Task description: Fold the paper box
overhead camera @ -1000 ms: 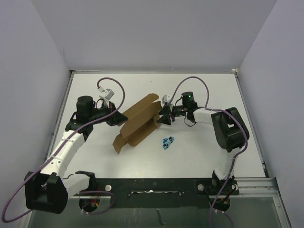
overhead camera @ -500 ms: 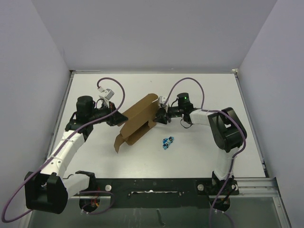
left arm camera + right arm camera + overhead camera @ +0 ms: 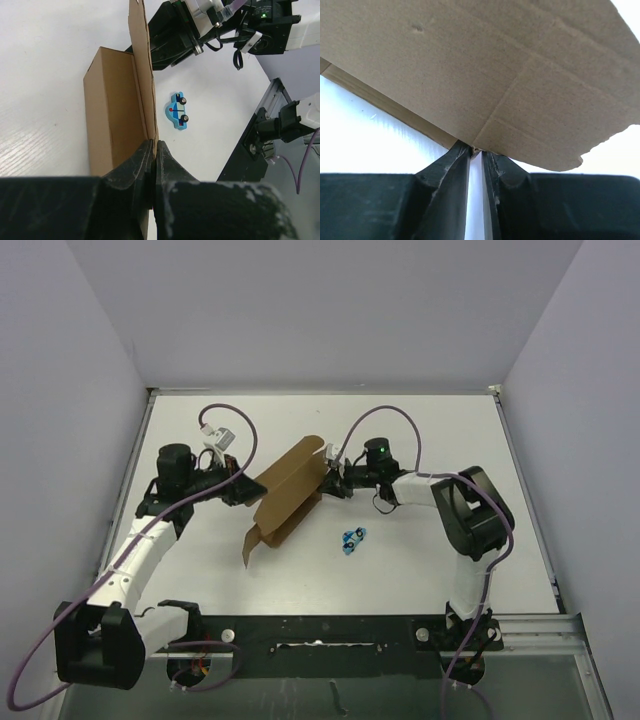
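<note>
Brown card, thin edge, is nipped between the black fingers of the left gripper (image 3: pixel 154 150). The jaws are closed tight on an upright flap, no gap showing. Right gripper (image 3: pixel 476 150): fingers drawn almost together with a slit of white between them and the tips butted against the lower edge of a broad panel. I cannot tell whether they pinch the card or only press on it.

Between the two stands the plain brown die-cut cardboard paper box (image 3: pixel 285 495), part-formed — a long open trough with one wall raised. It sits mid-table, running diagonally from the right gripper's tips down toward the near left. A tiny blue toy car (image 3: pixel 352 539) lies just beside it on the white table (image 3: pixel 420 430), apart from both arms.

Handling, as judged: the sheet looks light and fairly stiff across panels but springy at the creases — likely to slide on the smooth top if pushed from one side only. Best hold seems to be flap edges near a score line, one arm bracing while the other folds. Hard pinching could dent the card.
</note>
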`<action>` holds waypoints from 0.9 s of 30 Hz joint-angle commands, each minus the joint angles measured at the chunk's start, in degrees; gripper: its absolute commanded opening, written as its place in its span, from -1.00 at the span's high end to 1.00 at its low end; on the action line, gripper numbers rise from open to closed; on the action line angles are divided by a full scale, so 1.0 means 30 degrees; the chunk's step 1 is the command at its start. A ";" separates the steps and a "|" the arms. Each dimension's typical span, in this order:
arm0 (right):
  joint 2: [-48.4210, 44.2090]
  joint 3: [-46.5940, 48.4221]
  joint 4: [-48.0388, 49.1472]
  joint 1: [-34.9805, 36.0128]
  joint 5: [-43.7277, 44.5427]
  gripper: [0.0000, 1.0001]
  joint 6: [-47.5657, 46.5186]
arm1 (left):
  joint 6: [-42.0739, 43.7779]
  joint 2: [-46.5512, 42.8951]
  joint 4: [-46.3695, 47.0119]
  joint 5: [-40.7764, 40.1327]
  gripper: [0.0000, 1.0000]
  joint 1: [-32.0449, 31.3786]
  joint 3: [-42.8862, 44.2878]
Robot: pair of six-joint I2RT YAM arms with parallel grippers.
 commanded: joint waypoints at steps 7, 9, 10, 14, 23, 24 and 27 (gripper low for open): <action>0.0244 -0.0205 0.2698 0.0656 0.1486 0.59 0.2679 | -0.1788 0.0062 0.2607 0.1028 1.00 0.1022 -0.0466; 0.0357 -0.0209 0.3336 0.0690 0.1618 0.61 0.3538 | -0.1891 0.0147 0.2620 0.1047 1.00 0.1105 -0.0483; 0.0423 -0.0228 0.3651 0.0663 0.1644 0.66 0.3988 | -0.1931 0.0145 0.2645 0.1013 1.00 0.1135 -0.0497; 0.0009 0.0152 0.2713 0.0448 0.1565 1.00 0.4113 | -0.2452 -0.0086 0.2745 0.0378 1.00 0.1220 -0.0515; -0.1420 0.5910 -1.1389 -0.0770 0.0843 1.00 -0.0073 | -0.4615 -0.1380 0.1652 -0.2713 1.00 0.1550 0.0279; -0.1364 0.6839 -1.3387 -0.0797 0.1046 1.00 -0.0800 | -0.4876 -0.1430 0.1431 -0.2845 1.00 0.1550 0.0330; -0.0889 0.9585 -1.9016 -0.0749 0.1940 1.00 -0.2625 | -0.5625 -0.1430 0.1179 -0.3466 1.00 0.1528 0.0222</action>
